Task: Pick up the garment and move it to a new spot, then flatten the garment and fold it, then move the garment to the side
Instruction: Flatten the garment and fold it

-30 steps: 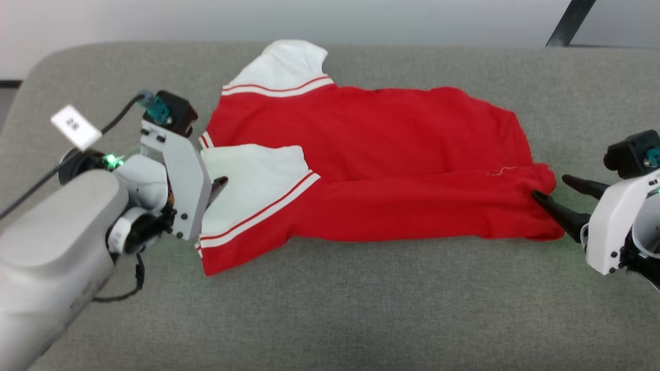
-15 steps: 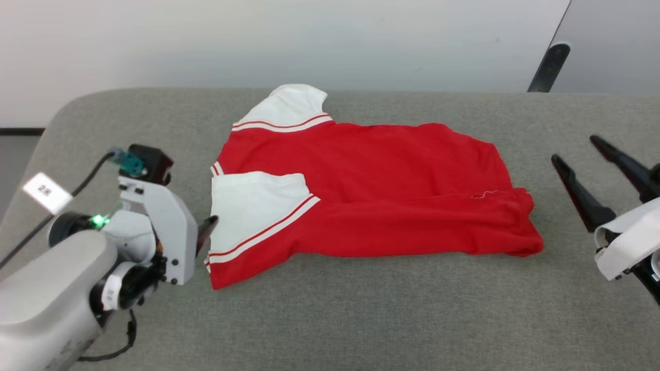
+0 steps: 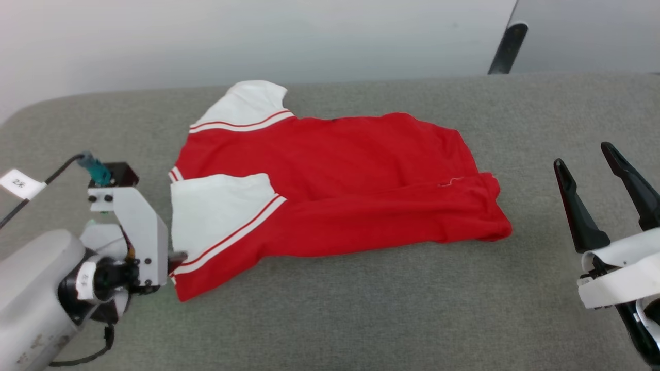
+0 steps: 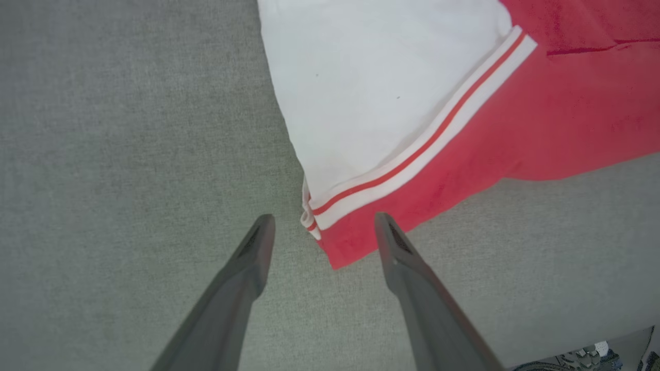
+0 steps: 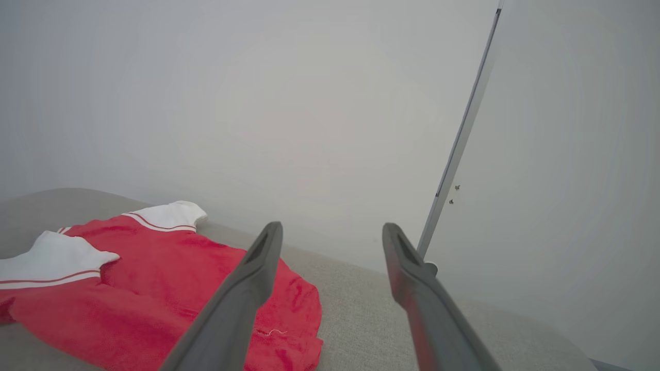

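Black-fingered left gripper (image 4: 320, 226) is hanging open and empty. Red jersey shirt with white striped sleeves (image 3: 335, 196) is lying half-folded just ahead, its corner between the fingertips. Further along, right gripper (image 3: 583, 157) is gaping empty, hem well to its left. Risk: pinching one layer, dragging the fold open.

Bright, even, diffuse light with faint shadows; sharp head view, wrist views bowed at edges.

A white tag (image 3: 18, 183) on the far-left cable (image 3: 58, 170) reads "2" plus an unclear character; the wrist sticker (image 3: 85, 274) is too small to read.
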You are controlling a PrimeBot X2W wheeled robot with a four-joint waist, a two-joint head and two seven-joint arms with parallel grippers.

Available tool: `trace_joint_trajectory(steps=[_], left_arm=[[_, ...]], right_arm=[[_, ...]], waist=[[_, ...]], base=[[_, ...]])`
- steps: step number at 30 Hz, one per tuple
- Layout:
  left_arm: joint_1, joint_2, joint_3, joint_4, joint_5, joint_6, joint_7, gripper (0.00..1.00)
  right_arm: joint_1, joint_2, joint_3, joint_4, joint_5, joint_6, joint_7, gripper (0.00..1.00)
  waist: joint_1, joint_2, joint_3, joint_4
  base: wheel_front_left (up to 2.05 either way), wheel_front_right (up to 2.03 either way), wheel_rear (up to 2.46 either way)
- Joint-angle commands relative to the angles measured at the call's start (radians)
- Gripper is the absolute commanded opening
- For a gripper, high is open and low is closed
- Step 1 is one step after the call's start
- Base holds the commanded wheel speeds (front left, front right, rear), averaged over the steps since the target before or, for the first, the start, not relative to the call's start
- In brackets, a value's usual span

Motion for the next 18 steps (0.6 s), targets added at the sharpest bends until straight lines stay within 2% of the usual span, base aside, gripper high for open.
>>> trace_joint_trajectory(steps=[1, 6, 9, 18], left_arm=[[-0.008, 0.002, -0.004, 0.022, -0.028, 0.026, 0.058, 1.00], [-0.027, -0.002, -0.003, 0.063, -0.061, 0.039, 0.133, 1.00], [-0.037, -0.005, -0.007, 0.103, -0.073, 0.031, 0.166, 1.00], [-0.012, -0.050, 0.004, 0.235, -0.129, 0.015, 0.196, 1.00]], right_arm=[[0.035, 0.030, -0.033, -0.043, -0.017, -0.001, 0.019, 1.00], [0.067, 0.068, -0.065, -0.099, -0.028, -0.001, 0.050, 1.00], [0.078, 0.085, -0.075, -0.131, -0.032, -0.001, 0.068, 1.00], [0.079, 0.111, -0.095, -0.168, -0.024, -0.001, 0.102, 1.00]], waist=[[0.0000, 0.0000, 0.028, -0.027], [0.0000, 0.0000, 0.056, -0.049], [0.0000, 0.0000, 0.077, -0.066], [0.0000, 0.0000, 0.111, -0.090]], base=[[0.00, 0.00, 0.00], [0.00, 0.00, 0.00], [0.00, 0.00, 0.00], [0.00, 0.00, 0.00]])
